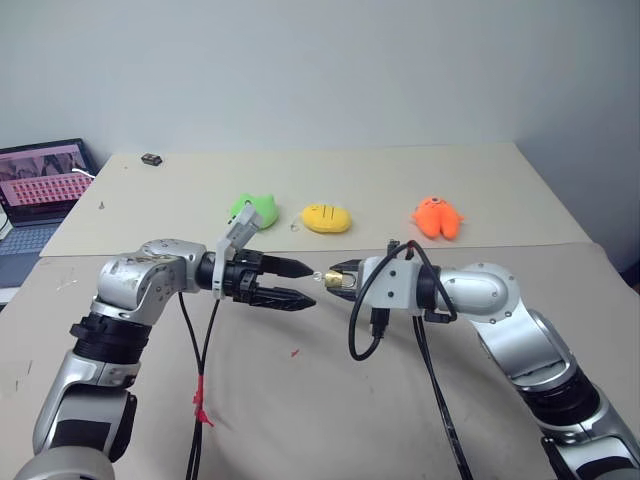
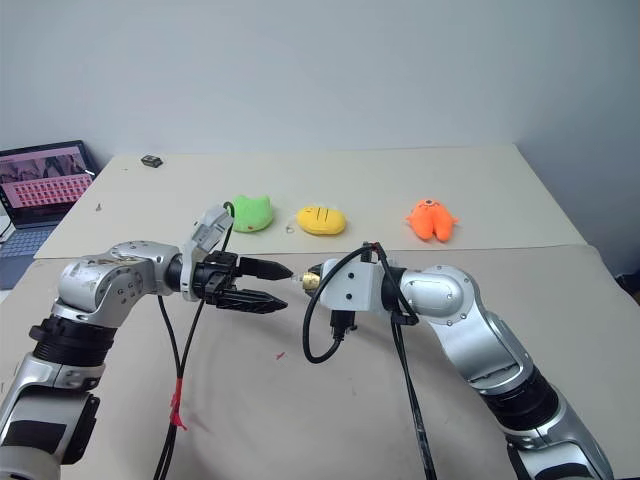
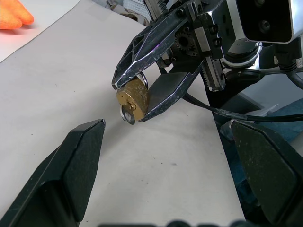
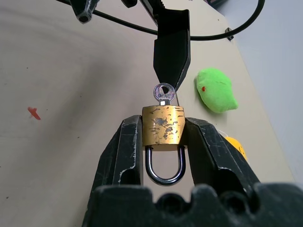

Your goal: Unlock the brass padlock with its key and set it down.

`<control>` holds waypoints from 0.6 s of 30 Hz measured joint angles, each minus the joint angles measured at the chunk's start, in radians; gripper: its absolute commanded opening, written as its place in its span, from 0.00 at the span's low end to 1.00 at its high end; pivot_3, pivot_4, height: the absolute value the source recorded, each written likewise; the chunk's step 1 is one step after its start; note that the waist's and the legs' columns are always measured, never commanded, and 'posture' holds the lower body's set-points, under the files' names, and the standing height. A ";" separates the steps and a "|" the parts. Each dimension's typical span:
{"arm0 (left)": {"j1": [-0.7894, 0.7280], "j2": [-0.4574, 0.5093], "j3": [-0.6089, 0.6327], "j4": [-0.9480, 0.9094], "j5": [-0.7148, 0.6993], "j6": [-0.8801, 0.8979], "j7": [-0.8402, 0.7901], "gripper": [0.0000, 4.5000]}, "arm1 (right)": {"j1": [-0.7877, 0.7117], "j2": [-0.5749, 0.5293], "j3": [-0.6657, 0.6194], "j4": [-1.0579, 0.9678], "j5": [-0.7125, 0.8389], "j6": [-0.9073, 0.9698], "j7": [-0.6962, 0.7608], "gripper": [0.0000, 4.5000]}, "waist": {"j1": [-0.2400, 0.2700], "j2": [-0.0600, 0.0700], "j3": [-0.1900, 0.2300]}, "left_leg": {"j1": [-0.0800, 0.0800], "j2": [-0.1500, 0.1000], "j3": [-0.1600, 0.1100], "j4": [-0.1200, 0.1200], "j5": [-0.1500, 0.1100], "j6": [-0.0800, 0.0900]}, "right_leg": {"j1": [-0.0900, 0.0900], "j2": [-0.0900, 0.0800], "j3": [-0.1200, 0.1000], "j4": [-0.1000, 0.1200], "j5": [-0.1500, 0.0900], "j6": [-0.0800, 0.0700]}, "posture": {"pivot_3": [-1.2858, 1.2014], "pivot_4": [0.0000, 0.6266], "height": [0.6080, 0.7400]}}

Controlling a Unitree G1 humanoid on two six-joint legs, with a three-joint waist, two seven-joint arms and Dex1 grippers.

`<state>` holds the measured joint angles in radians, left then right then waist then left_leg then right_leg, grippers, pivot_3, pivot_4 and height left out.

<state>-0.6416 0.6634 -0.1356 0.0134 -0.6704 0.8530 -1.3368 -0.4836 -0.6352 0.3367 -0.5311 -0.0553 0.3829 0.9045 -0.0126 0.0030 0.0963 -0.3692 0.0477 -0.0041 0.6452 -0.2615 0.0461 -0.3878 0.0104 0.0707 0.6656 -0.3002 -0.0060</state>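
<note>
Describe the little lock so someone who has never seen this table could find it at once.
Look above the beige table, where the two arms meet. The right gripper clamps the brass padlock, facing the open left gripper. It is a tiny gold square with a silver shackle and a key in it, far smaller than the plush toys behind.

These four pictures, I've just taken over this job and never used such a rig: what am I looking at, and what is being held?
A two-armed humanoid robot. The two wide pictures come from its head, looking down over a beige table. The two close-ups come from cameras on its wrists. The right hand is shut on the small brass padlock, silver shackle toward the wrist, with a small silver key sticking out of the keyhole. The left hand is open, pointing at the key, not touching it. On the table lie a green plush toy, a yellow oval plush toy and an orange plush toy; a laptop stands at the left.
</note>
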 measured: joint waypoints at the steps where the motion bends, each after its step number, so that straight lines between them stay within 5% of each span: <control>1: 0.000 -0.003 0.000 0.001 0.000 0.000 0.001 1.00 | 0.000 0.001 0.002 -0.001 0.000 0.002 0.000 0.21 | 0.000 0.000 0.000 | 0.000 0.000 0.000 0.000 0.000 0.000 | 0.000 0.000 0.000 0.000 0.000 0.000 | 0.52 0.24 0.36; 3: 0.000 -0.005 0.000 0.001 0.001 0.000 0.002 1.00 | 0.000 0.002 0.003 -0.003 0.000 0.007 0.000 0.21 | -0.001 0.000 0.000 | 0.000 0.000 0.000 0.000 0.000 0.000 | 0.000 0.000 0.000 0.000 0.000 0.000 | 0.52 0.24 0.36; 16: 0.000 -0.016 0.002 0.014 0.011 -0.001 0.022 0.01 | 0.000 0.006 0.003 -0.048 0.003 0.024 0.001 0.21 | 0.000 0.000 0.000 | 0.000 0.000 0.000 0.000 0.000 0.000 | 0.000 0.000 0.000 0.000 0.000 0.000 | 0.52 0.24 0.36; 18: 0.000 -0.018 0.001 0.019 0.014 -0.001 0.023 0.01 | 0.000 0.006 0.003 -0.051 0.004 0.025 0.001 0.21 | 0.000 0.000 0.000 | 0.000 0.000 0.000 0.000 0.000 0.000 | 0.000 0.000 0.000 0.000 0.000 0.000 | 0.52 0.24 0.36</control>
<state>-0.6417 0.6458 -0.1341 0.0321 -0.6567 0.8524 -1.3134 -0.4836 -0.6291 0.3397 -0.5817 -0.0513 0.4082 0.9052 -0.0127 0.0030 0.0963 -0.3692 0.0477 -0.0041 0.6453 -0.2615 0.0461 -0.3879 0.0104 0.0706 0.6655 -0.3003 -0.0060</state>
